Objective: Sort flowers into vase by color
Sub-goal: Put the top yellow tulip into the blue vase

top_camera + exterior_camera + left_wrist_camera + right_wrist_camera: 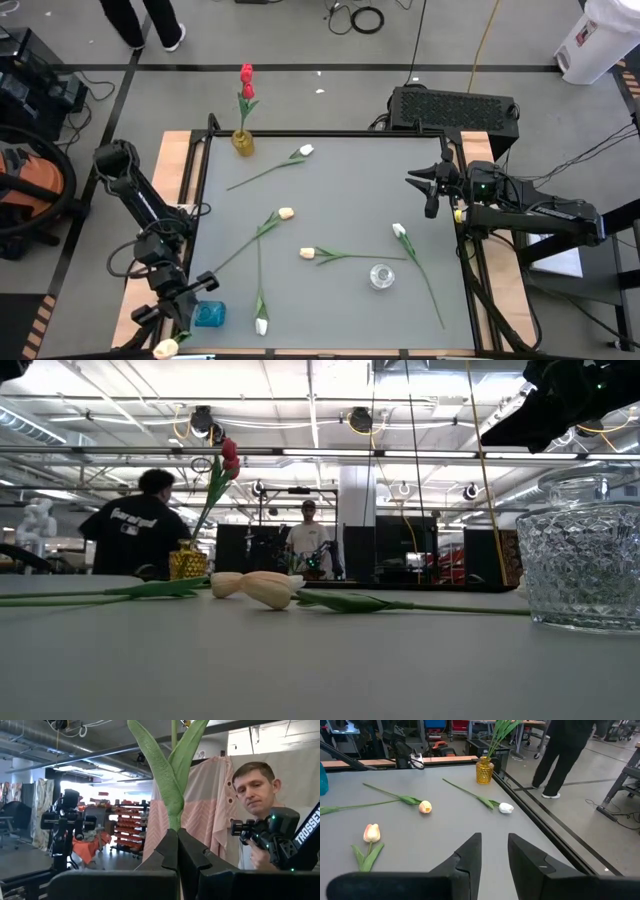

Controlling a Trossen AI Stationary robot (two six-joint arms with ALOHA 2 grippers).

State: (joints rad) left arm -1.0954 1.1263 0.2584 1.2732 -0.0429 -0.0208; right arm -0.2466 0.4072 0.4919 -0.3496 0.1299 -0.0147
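Five light, floppy tulips (283,214) are lying loose; left gripper (176,851) is pinching one stem, seemingly cream-headed; right gripper (494,851) is hovering part-open.

1. The floor (320,100) around the table is grey concrete crossed by dark tape lines.
2. An orange vacuum cleaner (25,195) stands beside the table, near a black cart (30,80).
3. A coiled black cable (367,18) lies on the floor.
4. Long ceiling light strips (330,453) run across a white beamed ceiling.
5. Two people (135,525) stand in the room beyond the table.
6. Red shelving (127,827) shows far off.
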